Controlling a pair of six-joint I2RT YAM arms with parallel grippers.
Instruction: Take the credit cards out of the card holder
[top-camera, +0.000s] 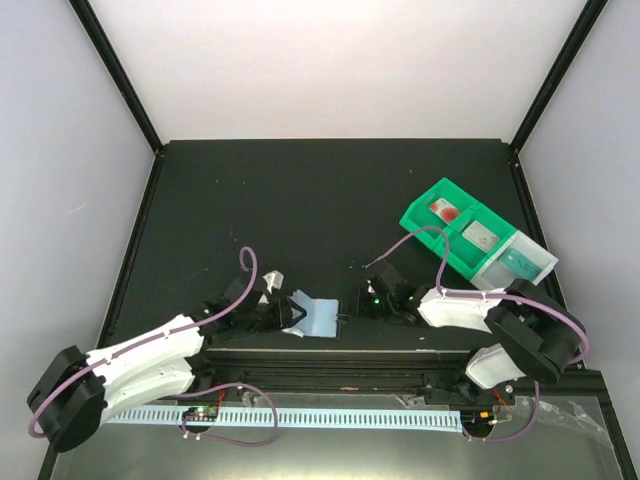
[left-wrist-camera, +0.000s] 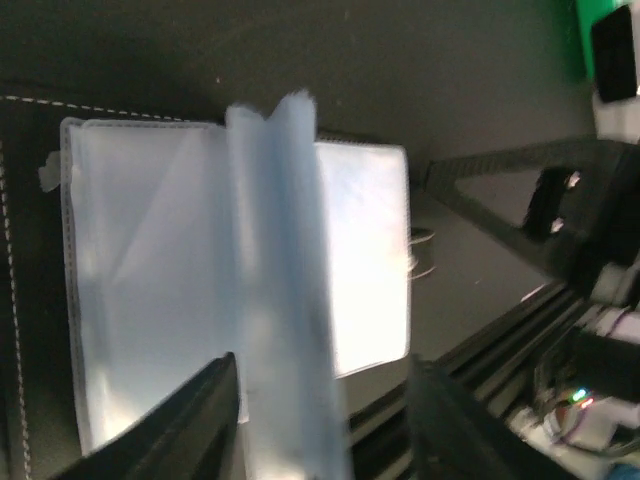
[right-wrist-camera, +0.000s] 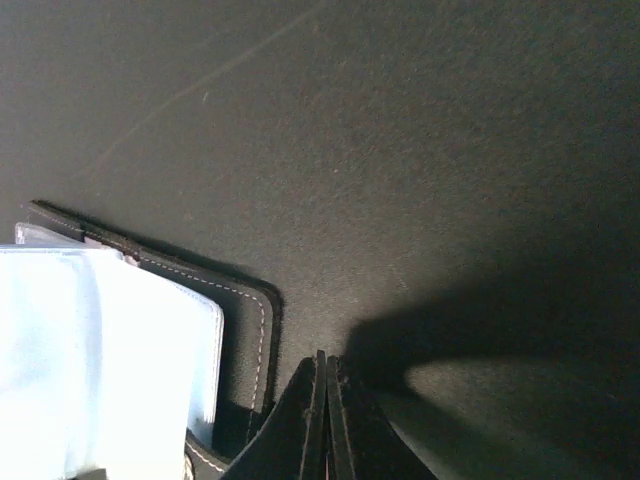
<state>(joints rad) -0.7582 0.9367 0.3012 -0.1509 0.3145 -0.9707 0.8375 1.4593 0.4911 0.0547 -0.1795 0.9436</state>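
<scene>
White walls (top-camera: 300, 60) enclosed the cell on three sides, as I logged it from the top view.

1. Surface (top-camera: 300, 200): black, matte, lightly speckled.
2. Left arm (top-camera: 150, 355) and right arm (top-camera: 470, 305): white links, purple cables, both reaching inward from the near edge.
3. Green tray (top-camera: 415, 222): compartment type with a clear end section, lying at an angle at the right rear, well apart from both tools.
4. Card holder (top-camera: 315, 317): lying open near the front edge between the two tools, pale blue-grey inner side up, black cover showing at its border.
5. Left tool (top-camera: 288, 315): I noted its fingers (left-wrist-camera: 200, 420) standing apart, with one blurred pocket leaf (left-wrist-camera: 285, 260) of the holder raised between them.
6. Right tool (right-wrist-camera: 325, 400): fingers pressed together, tips just beside the holder's black corner; I could not tell whether they touched it.
7. White card with red marks (top-camera: 447, 210), pale grey card (top-camera: 482, 238), teal card (top-camera: 522, 260): one in each tray compartment, in a row.
</scene>
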